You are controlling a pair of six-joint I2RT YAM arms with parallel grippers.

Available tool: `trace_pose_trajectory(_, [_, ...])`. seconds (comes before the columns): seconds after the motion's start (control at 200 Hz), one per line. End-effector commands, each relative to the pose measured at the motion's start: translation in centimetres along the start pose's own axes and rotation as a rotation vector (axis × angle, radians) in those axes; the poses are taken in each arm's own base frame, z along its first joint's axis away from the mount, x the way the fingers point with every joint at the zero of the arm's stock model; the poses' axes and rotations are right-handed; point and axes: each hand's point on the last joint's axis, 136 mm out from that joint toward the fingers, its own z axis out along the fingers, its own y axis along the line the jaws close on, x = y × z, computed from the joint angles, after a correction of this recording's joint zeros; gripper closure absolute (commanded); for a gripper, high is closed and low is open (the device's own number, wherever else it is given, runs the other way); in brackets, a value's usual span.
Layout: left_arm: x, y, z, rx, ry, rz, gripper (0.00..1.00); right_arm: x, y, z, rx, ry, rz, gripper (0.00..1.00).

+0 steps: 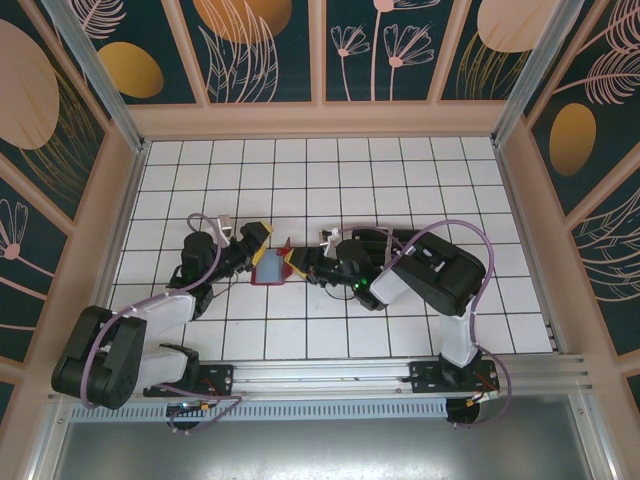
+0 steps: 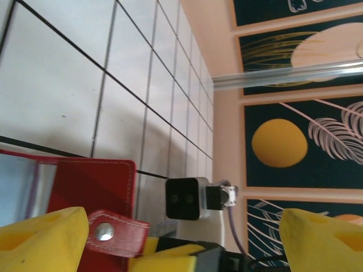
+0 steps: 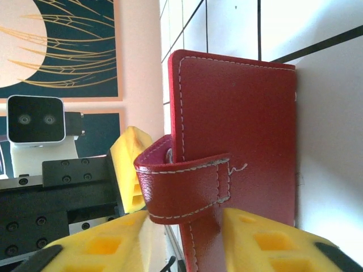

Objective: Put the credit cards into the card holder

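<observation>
Judged step: opening the card holder (image 1: 268,270), which lies on the table (image 1: 400,180) between the left gripper (image 2: 181,226), wide open and empty, and the right gripper (image 3: 184,224), part-open astride its strap (image 3: 187,190), grip indeterminate; next, spread the covers to expose a slot.

Left arm (image 1: 120,345) and right arm (image 1: 440,275): black joint housings, white links, lilac cables (image 1: 471,325) looped outside. Fingers (image 3: 272,243) are yellow moulded, with square recesses. Behind left jaws: black plate (image 3: 57,195) with small screws, pale-framed two-lens camera (image 3: 35,119). Green LED (image 1: 357,287) lit behind right jaws.
</observation>
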Motion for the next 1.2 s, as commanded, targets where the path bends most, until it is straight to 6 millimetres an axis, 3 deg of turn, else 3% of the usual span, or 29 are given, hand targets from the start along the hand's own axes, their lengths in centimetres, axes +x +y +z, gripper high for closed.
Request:
trace_pose_trajectory(0.0, [-1.4,-1.2,-0.2,-0.034,-0.057,0.089,0.12,0.0,0.2,0.0,0.018,-0.006,-0.028,0.56])
trace_pose_trajectory(0.15, [-2.3,-1.0,-0.5,-0.114,-0.084,0.134,0.12,-0.2,-1.4,0.4,0.133,-0.003,-0.052,0.51])
trace_pose_trajectory(0.345, [-2.2,1.6,-1.0,-0.234,-0.088,0.146,0.11,-0.6,-3.1,1.0,0.232,0.005,-0.084,0.54])
trace_pose_trajectory(0.45, [-2.4,2.2,-1.3,-0.281,-0.094,0.170,0.10,-0.6,-3.4,1.5,0.249,0.016,-0.094,0.65])
trace_pose_trajectory(0.52, [-2.8,2.4,-1.5,-0.310,-0.102,0.197,0.09,-0.6,-3.5,1.8,0.250,0.024,-0.096,0.82])
trace_pose_trajectory(0.561, [-3.1,2.6,-1.6,-0.329,-0.108,0.207,0.09,-0.6,-3.1,1.8,0.239,0.026,-0.101,0.92])
trace_pose_trajectory(0.631, [-3.8,3.0,-1.9,-0.350,-0.119,0.219,0.08,-0.7,-1.9,1.8,0.211,0.024,-0.114,1.00])
trace_pose_trajectory(0.806, [-5.7,4.3,-2.7,-0.386,-0.145,0.219,0.07,-1.1,2.0,0.9,0.143,-0.001,-0.153,1.00])
trace_pose_trajectory(0.931, [-5.9,4.6,-2.6,-0.363,-0.138,0.207,0.06,-1.4,5.0,0.0,0.095,-0.027,-0.176,1.00])
trace_pose_trajectory(1.191, [-5.1,2.2,-2.0,-0.196,-0.112,0.188,0.04,-1.8,9.4,-1.5,0.000,-0.066,-0.193,1.00])
